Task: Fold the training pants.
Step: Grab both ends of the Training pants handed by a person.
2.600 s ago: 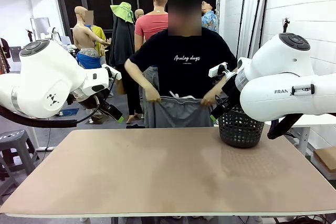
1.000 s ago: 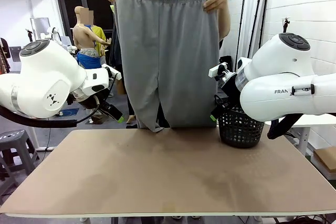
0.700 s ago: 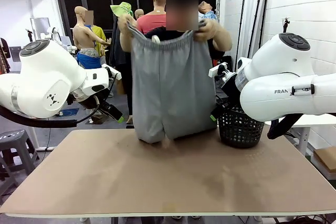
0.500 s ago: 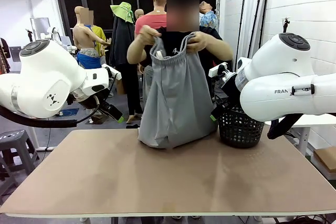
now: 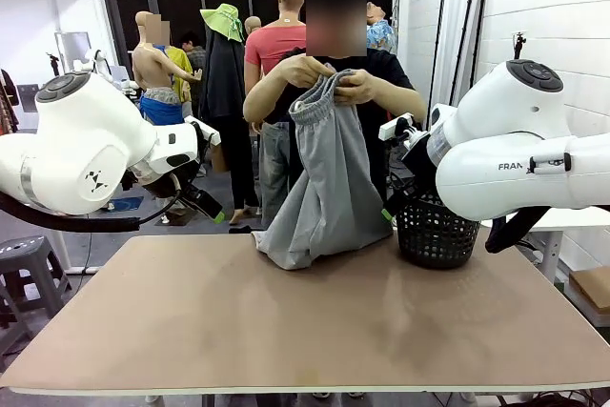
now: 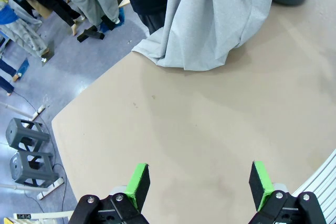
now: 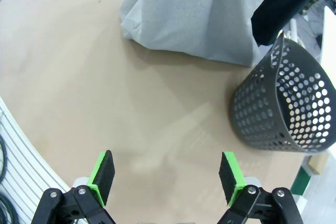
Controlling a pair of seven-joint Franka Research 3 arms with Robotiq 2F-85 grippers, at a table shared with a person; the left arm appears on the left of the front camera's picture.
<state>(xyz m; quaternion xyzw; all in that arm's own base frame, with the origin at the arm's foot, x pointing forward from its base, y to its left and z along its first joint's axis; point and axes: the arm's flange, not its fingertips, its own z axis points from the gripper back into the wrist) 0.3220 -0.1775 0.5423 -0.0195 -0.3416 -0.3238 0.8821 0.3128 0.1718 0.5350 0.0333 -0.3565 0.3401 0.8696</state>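
Left hand [image 6: 198,174] gapes above table [image 6: 210,124]; front view shows person [image 5: 396,83] holding training pants [image 5: 329,178].

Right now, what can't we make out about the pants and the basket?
- Training pants, front view: the waistband is bunched inside the person's hands, and the leg hems are lost in the heap on the table.
- Same pants, both wrist views: the upper part is cut off by the top edge.
- Basket, front view: the right arm covers its rim and opening. Right wrist view: cut by the right edge, contents cannot be told.
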